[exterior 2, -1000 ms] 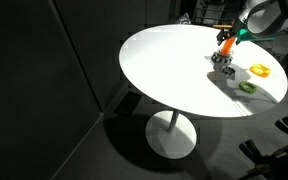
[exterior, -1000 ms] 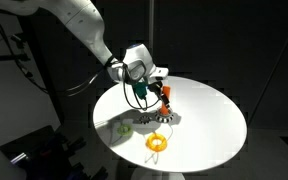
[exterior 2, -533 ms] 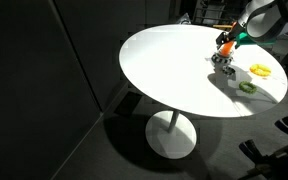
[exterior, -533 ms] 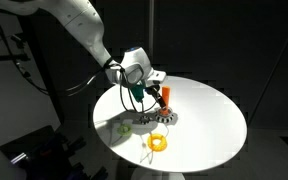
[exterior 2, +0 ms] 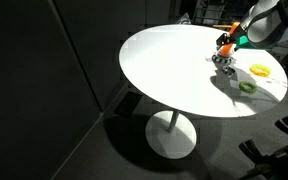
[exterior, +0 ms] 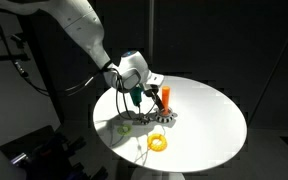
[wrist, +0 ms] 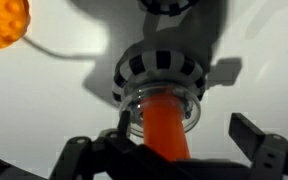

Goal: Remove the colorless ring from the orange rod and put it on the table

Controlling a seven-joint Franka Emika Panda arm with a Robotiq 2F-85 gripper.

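Observation:
The orange rod (wrist: 164, 128) stands upright on its pale, dark-flecked foot (wrist: 159, 67) on the white table (wrist: 254, 50). The colorless ring (wrist: 130, 112) sits around the rod, just above the foot. In the wrist view my gripper (wrist: 169, 152) is open, with one dark finger on each side of the rod and the right finger (wrist: 256, 138) well clear of it. In both exterior views the gripper (exterior: 144, 97) (exterior 2: 231, 40) hangs close beside the rod (exterior: 167, 97) (exterior 2: 227, 45), holding nothing.
A yellow ring (exterior: 157, 143) (exterior 2: 260, 70) (wrist: 4, 22) and a green ring (exterior: 125, 127) (exterior 2: 247, 87) lie on the table near the rod's foot. The round table's edge (exterior: 234, 150) drops off into dark surroundings. My arm (exterior: 84, 30) reaches in from one side.
The gripper has drawn back a little from the orange rod, so more of the rod shows in the exterior view. Its jaws have stayed open. The rings have not moved.

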